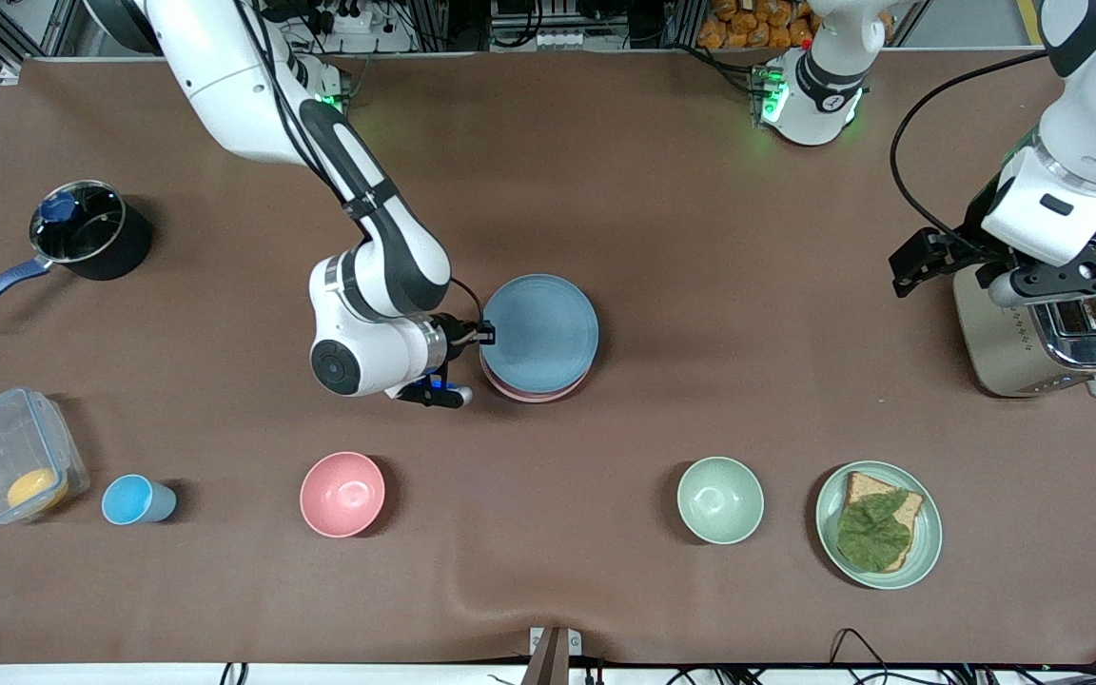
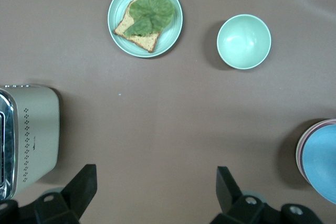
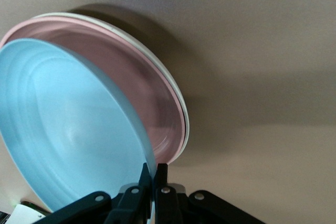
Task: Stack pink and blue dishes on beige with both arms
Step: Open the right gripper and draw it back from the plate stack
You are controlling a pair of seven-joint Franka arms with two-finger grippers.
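Here, near the middle of the table [image 1: 700, 238], the right gripper [image 1: 486, 333] pinches the rim of the blue plate [image 1: 540, 333] with its fingers tight together. From the front, the blue plate looks as if it lies on the stack, with only a thin pink edge peeking out on the side nearer the camera. The right wrist view tells more: the blue plate [image 3: 68, 135] is tipped up at the held edge, the pink plate [image 3: 142, 93] lies flat under it, and a thin cream rim of the beige plate [image 3: 176, 95] shows at the bottom.

The left gripper [image 1: 1076, 276] waits over the toaster [image 1: 1033, 342] at the left arm's end of the table, its fingers spread wide and holding nothing. Its wrist view shows the green bowl [image 2: 244, 41] beside the green plate [image 2: 116, 11] with bread and a leaf.
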